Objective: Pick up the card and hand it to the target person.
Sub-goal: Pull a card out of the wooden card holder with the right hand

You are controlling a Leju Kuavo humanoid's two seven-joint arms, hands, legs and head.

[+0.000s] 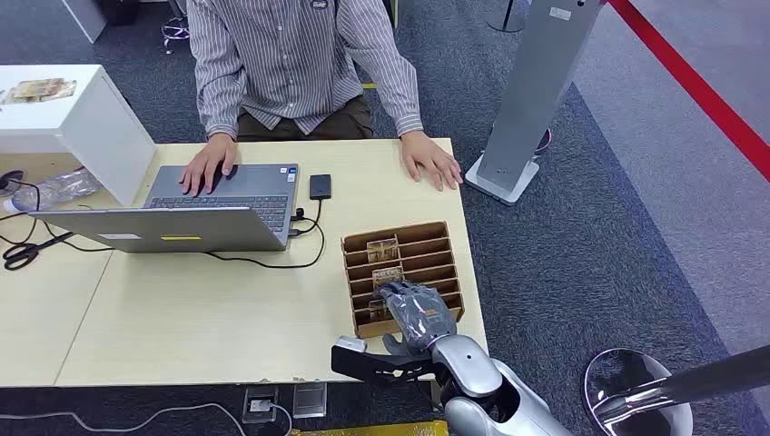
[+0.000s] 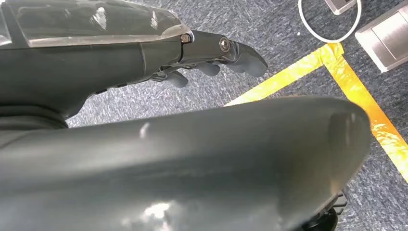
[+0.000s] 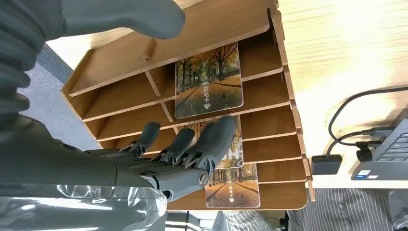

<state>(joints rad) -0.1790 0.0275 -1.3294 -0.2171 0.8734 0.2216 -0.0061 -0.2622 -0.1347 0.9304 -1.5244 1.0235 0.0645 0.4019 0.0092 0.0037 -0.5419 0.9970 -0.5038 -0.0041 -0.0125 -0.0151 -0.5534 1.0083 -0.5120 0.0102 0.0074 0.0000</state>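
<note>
Wooden slotted card rack [image 1: 436,238] on bench: right hand [image 1: 416,307] fingers spread over autumn-print card [image 3: 237,144], grasp unclear.

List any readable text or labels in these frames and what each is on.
"取电卡": white print on the nearest card in the wooden rack.
Farthest card: same white print, too small to read.
Laptop: yellow sticker on the lid, stickers by the keyboard, unreadable.
White box: picture on top, too blurred to read.
</note>
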